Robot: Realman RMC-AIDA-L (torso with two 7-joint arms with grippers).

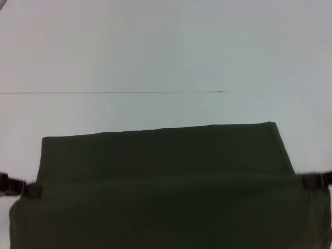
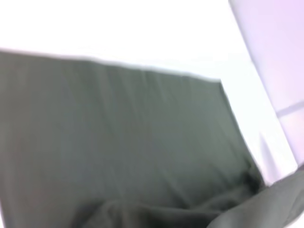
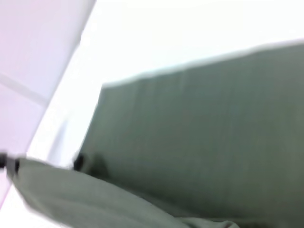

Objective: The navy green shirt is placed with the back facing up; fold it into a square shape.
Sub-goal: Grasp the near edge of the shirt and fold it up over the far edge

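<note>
The navy green shirt (image 1: 161, 155) lies flat on the white table, its far edge straight and its near part running out of the head view's bottom. A near layer (image 1: 171, 212) is stretched taut between both grippers and looks raised over the rest. My left gripper (image 1: 30, 189) is shut on the shirt's left edge, and my right gripper (image 1: 307, 180) is shut on its right edge. The left wrist view shows the flat shirt (image 2: 118, 137) with a lifted fold near the camera. The right wrist view shows the shirt (image 3: 204, 128) in the same way.
The white table (image 1: 166, 52) stretches beyond the shirt, with a thin seam line (image 1: 129, 92) crossing it. Bare table also shows to the left and right of the shirt.
</note>
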